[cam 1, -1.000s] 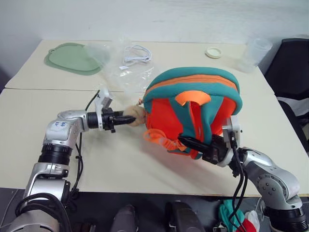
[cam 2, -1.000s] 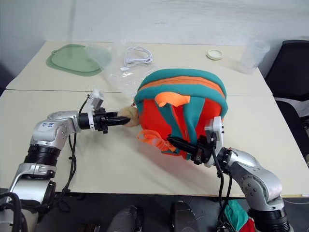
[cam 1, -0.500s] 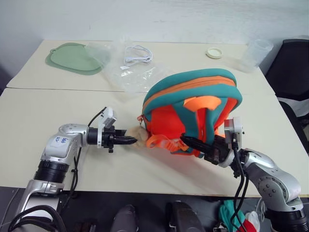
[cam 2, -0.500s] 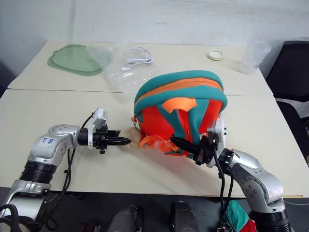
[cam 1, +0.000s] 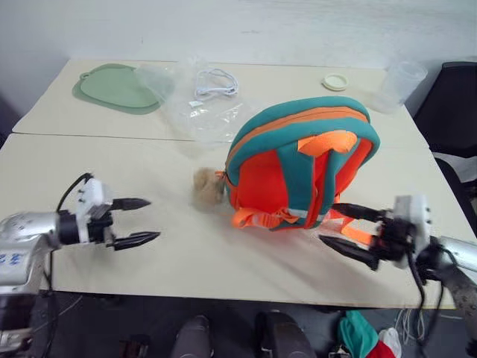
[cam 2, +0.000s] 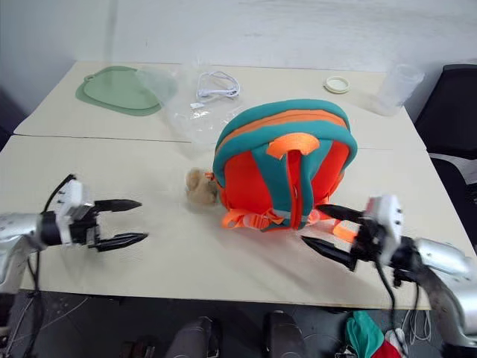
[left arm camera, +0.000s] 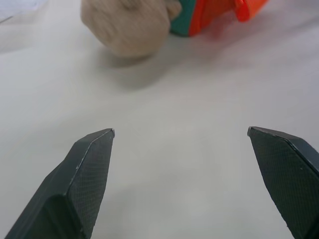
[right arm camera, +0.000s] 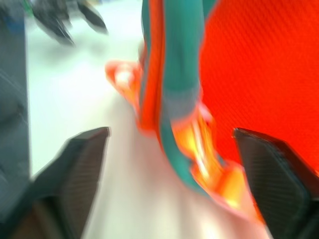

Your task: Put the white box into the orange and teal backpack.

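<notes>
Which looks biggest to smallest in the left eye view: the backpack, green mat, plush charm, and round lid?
1. The orange and teal backpack, by far the largest.
2. The green mat, at the table's far side, so its true size may be understated.
3. The plush charm.
4. The round lid, also far back, so its rank against the charm is unsure.

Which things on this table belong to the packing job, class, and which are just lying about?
Belonging to the job:
- orange and teal backpack, standing on the table
- plush charm beside it
- left gripper, open
- right gripper, open

Just lying about:
- green mat
- clear bag with a white cable
- small round lid
- clear plastic cup
</notes>
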Robot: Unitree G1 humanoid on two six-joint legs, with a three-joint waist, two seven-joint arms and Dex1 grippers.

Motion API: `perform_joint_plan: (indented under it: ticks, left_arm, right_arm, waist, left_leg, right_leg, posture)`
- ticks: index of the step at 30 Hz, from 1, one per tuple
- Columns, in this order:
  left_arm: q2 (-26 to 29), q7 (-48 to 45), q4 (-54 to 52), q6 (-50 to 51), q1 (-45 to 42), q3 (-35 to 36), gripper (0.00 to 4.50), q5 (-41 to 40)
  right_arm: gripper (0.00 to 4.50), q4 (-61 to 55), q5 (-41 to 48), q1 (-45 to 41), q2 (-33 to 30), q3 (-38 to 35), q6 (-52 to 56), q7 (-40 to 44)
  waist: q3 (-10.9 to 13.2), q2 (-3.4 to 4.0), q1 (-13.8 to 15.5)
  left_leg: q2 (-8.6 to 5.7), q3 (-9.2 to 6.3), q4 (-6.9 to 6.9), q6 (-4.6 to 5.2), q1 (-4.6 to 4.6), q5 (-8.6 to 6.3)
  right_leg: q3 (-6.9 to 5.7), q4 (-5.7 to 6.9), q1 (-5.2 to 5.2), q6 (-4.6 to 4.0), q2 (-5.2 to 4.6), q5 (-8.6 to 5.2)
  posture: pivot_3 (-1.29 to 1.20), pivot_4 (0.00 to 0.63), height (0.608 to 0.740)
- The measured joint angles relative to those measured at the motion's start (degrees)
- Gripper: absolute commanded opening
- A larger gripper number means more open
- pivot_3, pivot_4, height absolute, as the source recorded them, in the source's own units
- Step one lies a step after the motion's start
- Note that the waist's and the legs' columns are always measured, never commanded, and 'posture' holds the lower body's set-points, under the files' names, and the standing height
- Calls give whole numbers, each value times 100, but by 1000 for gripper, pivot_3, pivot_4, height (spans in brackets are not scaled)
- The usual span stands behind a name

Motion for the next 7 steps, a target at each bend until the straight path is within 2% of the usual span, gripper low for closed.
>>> perform_joint_plan:
  ticks: [3,7]
  left_arm:
    - [37,78,-284,-158,656,375,4500,34]
    - [33,279,-483,-167,812,581,4500,8]
  right_arm:
    - [4483,1019,-375,224,-227,-515,-817,528]
    - [4483,1645,-548,3,-261,-569,-1415,824]
  waist:
    - [1,-2,-17]
    - [1,1,-30]
  left_leg:
    - [1,2,3,3,10,-1]
    - [8,-3,-7,-4,37,2]
  right_leg:
    - [2,2,7,4,-2,3]
    - [0,8,22,-10,1,7]
  posture:
    - [0,150,740]
    - [0,150,740]
